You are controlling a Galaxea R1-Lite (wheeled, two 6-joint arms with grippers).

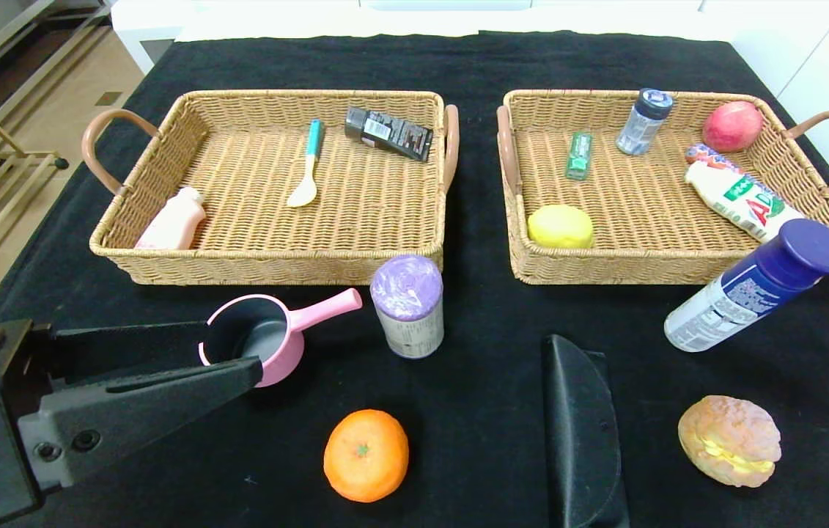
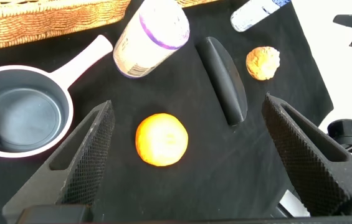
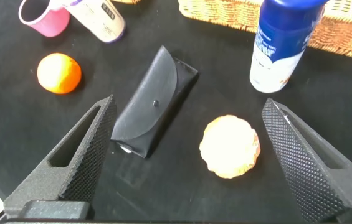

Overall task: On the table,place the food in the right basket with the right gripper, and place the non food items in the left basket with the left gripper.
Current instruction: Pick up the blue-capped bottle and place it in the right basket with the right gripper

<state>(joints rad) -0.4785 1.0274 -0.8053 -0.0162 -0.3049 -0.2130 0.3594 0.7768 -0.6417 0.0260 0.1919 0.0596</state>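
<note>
Black cloth covers the table (image 1: 458,66), with the left basket (image 1: 267,257) and right basket (image 1: 678,264) side by side at the rear. Left gripper (image 1: 231,352) hangs over the saucepan (image 1: 267,334), fingers spread; right gripper (image 3: 188,155) hovers above the pouch (image 3: 154,102) and bun (image 3: 230,147), fingers apart. Bottle (image 1: 755,286), canister (image 1: 408,306) and orange (image 1: 366,455) stand on the cloth before the baskets.

I see two baskets (image 1: 267,264) (image 1: 678,268) toward the table's (image 1: 480,381) far edge; saucepan (image 1: 260,341), canister (image 1: 408,308), bottle (image 1: 751,290) before them; orange (image 1: 366,455), pouch (image 1: 579,433), bun (image 1: 729,440) nearest.
</note>
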